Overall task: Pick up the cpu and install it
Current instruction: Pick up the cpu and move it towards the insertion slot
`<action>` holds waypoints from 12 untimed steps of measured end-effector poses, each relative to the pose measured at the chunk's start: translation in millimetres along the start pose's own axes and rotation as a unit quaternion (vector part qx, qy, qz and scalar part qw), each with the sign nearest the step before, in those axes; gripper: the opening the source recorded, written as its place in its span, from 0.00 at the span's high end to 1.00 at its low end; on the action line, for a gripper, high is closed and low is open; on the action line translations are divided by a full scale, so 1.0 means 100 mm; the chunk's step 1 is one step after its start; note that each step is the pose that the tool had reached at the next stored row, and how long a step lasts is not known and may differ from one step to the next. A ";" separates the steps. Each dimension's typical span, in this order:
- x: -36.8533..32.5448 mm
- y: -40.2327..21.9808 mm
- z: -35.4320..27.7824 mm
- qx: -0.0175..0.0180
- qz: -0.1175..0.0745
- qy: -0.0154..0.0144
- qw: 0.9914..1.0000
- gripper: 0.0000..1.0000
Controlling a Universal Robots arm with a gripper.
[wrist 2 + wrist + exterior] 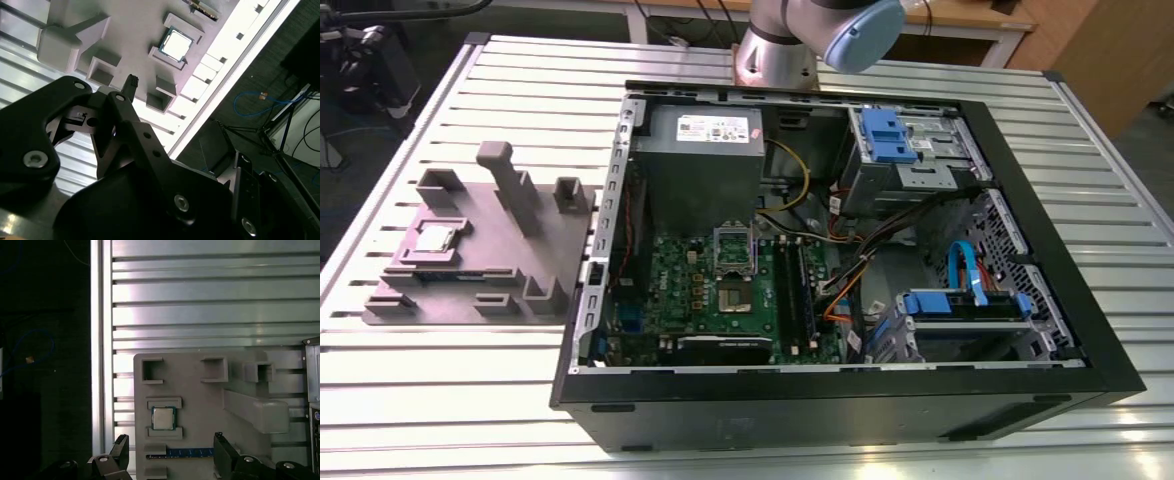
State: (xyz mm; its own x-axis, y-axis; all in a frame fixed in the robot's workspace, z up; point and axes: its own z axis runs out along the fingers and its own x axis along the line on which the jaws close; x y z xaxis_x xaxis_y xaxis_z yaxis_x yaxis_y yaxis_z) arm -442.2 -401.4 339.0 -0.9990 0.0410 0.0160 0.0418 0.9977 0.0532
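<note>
An open computer case (854, 405) lay on a slatted metal table (440, 390), just beside a grey plastic holder (487, 248).

Soft room light, harsh glare near the wrist cameras.
In the exterior view the slatted table (454, 400) is evenly lit, while the computer case (854, 420) interior lies in shadow. In the second wrist view the table edge and the cpu (175, 44) top burn out white; in the first wrist view the floor (45, 390) is nearly black.
</note>
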 end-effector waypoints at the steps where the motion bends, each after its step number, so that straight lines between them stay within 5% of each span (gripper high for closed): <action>1: 0.000 0.000 0.005 0.000 0.000 0.000 1.000 0.23; 12: 0.000 -0.001 0.024 0.000 0.000 0.000 1.000 0.23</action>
State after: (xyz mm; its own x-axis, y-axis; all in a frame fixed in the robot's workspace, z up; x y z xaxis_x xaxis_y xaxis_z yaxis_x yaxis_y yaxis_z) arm -442.2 -401.4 336.6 -0.9990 0.0410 0.0160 0.0418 0.9977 0.0532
